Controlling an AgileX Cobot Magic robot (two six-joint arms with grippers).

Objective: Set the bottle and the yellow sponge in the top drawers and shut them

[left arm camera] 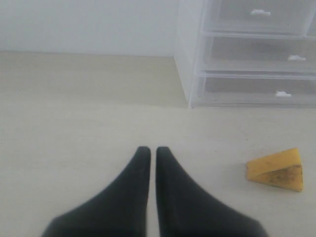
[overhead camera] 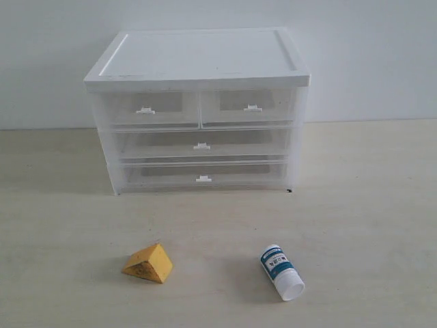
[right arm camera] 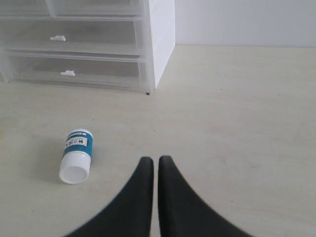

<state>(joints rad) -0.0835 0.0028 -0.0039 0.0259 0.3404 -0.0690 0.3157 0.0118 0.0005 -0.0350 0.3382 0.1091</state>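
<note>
Both closed and empty, the left gripper (left arm camera: 148,150) sits nearer the yellow sponge (overhead camera: 148,264), the right gripper (right arm camera: 155,160) nearer the bottle (overhead camera: 281,272), lying flat on the table (overhead camera: 375,205), cap away from the top drawers (overhead camera: 164,113).

The drawer cabinet (overhead camera: 198,58) at the worktop's far edge is translucent, frosted white plastic under a smooth, opaque white top. The top drawers (overhead camera: 167,104) share that cloudy plastic, with solid white tab handles (overhead camera: 145,110). The worktop (overhead camera: 369,205) is pale, matt and faintly grained. The yellow sponge (overhead camera: 149,263) looks like dull, porous foam, speckled with dark marks. The bottle (overhead camera: 281,272) is smooth white plastic with a slightly glossy printed label. The left gripper (left arm camera: 148,150) and right gripper (right arm camera: 156,160) are smooth, matt black.
</note>
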